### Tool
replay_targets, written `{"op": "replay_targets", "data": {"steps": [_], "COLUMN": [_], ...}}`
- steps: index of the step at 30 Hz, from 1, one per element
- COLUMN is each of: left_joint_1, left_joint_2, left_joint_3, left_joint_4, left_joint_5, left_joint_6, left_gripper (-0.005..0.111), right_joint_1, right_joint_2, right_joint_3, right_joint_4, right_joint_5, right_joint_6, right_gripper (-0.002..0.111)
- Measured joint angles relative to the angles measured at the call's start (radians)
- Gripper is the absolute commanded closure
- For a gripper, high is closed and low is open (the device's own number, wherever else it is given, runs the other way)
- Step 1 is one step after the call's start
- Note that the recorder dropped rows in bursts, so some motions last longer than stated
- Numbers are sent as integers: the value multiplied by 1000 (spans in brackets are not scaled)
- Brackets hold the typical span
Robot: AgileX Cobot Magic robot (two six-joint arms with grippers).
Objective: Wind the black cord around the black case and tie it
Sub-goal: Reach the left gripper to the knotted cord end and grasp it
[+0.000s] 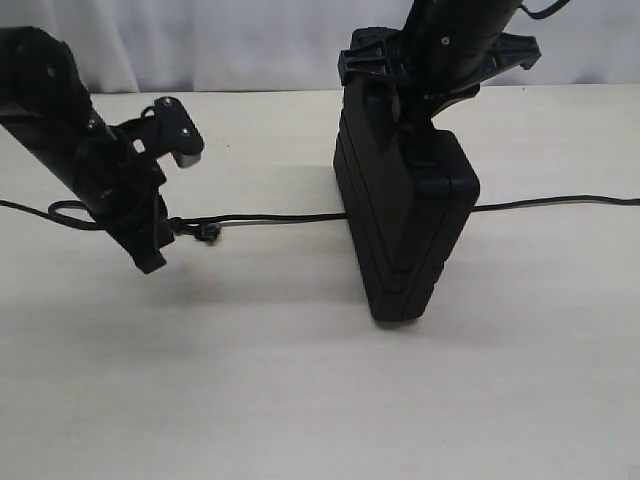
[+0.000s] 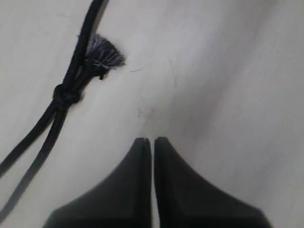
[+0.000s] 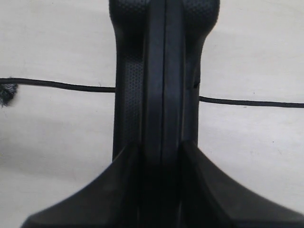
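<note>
Pale wood-grain table [image 1: 300, 400], white curtain [image 1: 250, 40] behind. On it the black case [image 1: 410, 230] stands on edge, with the right claw [image 3: 159, 152] clamped across its top. Under the case runs the black cord [image 1: 280, 217], flat on the table and out both sides. Nearly closed and empty, the left claw [image 2: 152, 142] sits just beside the knot [image 2: 66, 95] and frayed end [image 2: 104, 57]. Judgement: cord limp, light, braided, so fair grip; take hold just behind the knot. Case rigid, likely tips easily.
</note>
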Motion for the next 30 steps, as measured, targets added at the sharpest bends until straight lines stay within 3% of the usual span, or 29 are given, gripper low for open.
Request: {"op": "replay_targets", "data": {"steps": [6,16,21,24,30], "left_joint_1": [0,2,83,92,82], "left_joint_2": [83,167,226,245,270], "left_joint_3": [-2,-4,-15,-27,-34], "left_joint_4": [0,49,54,56,60], "left_joint_5": [-181,-378,-422,-454,-463], "left_joint_6": [164,207,207,207,209], "left_gripper": [43,42,43,52,105], "right_joint_1": [0,0,0,0,0], "right_joint_2": [0,0,0,0,0], "right_joint_3": [0,0,0,0,0], "right_joint_4": [0,0,0,0,0], "right_joint_5": [0,0,0,2,2], "right_joint_6": [0,0,0,0,0], "right_gripper": [104,104,104,104,104]}}
